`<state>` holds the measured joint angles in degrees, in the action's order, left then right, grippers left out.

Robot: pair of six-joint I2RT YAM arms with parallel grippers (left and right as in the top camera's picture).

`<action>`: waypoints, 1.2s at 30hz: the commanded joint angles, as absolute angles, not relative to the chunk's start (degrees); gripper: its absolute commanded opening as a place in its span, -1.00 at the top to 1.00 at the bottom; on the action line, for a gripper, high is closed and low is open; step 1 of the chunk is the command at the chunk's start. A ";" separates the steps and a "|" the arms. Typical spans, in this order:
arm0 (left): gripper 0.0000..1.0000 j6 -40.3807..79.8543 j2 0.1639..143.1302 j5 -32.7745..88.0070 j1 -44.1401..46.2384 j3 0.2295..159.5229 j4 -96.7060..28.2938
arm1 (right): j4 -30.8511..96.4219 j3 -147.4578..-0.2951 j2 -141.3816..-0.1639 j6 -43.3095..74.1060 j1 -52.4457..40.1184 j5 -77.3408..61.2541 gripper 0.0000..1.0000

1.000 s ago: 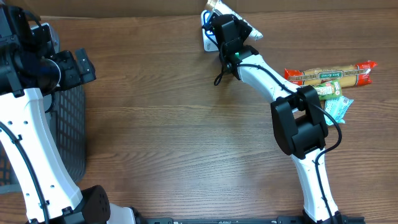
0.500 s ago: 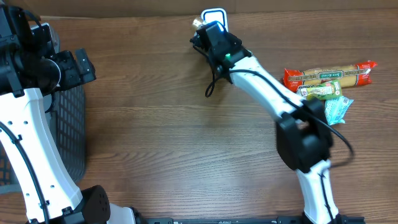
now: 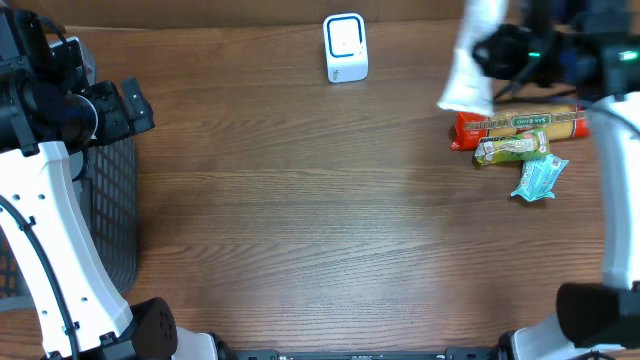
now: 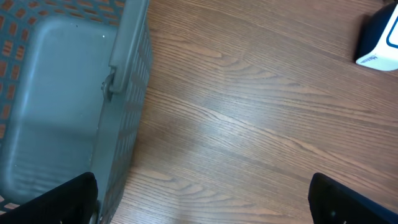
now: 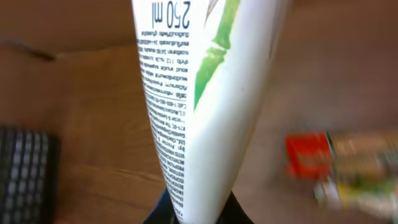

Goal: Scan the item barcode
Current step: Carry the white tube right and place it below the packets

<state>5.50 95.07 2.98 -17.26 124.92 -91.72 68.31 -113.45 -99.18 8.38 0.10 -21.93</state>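
Our right tool (image 3: 500,50) is clamped on a white tube (image 3: 468,60), holding it in the air over the far right of the desk (image 3: 300,220). In the wrist view the tube sticks straight out from the tool, fine print and "250 ml" facing the camera. We see no barcode on that face.

The scanner (image 3: 346,47) stands at the far edge, to the left of the tube and well apart from it. From overhead the tube's long axis runs roughly near to far, a little tilted, though motion blur keeps us from being exact. We judge that the next move must set the tube down on the right beside the packs, and the right arm is much the nearer.

Our left tool (image 4: 208,208) hangs with its jaws wide apart, holding nothing, beside the basket (image 3: 100,220) on the left. What we see of the basket's floor is bare.

A red pack (image 3: 525,125), a green pack (image 3: 512,147) and a teal packet (image 3: 538,178) lie close together below the tube.
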 commanded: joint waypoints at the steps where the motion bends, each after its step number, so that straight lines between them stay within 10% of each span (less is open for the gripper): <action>1: -0.99 4.25 95.15 3.01 -17.23 125.78 -91.66 | 71.26 -113.03 -100.62 15.53 6.70 -26.09 0.93; 11: -0.99 4.25 95.15 3.01 -17.23 125.78 -91.64 | 71.64 -101.71 -101.60 43.35 16.64 2.61 0.93; 23: -0.99 4.25 95.15 3.01 -17.23 125.78 -91.66 | 64.36 -86.65 -101.78 48.47 16.40 5.06 0.93; 29: -0.99 4.25 95.15 3.01 -17.23 125.78 -91.64 | 62.94 -85.54 -101.69 43.11 15.03 -1.52 -0.47; 36: -0.99 4.25 95.15 3.01 -17.23 125.78 -91.66 | 65.67 -90.63 -98.10 33.45 13.34 -11.49 -0.51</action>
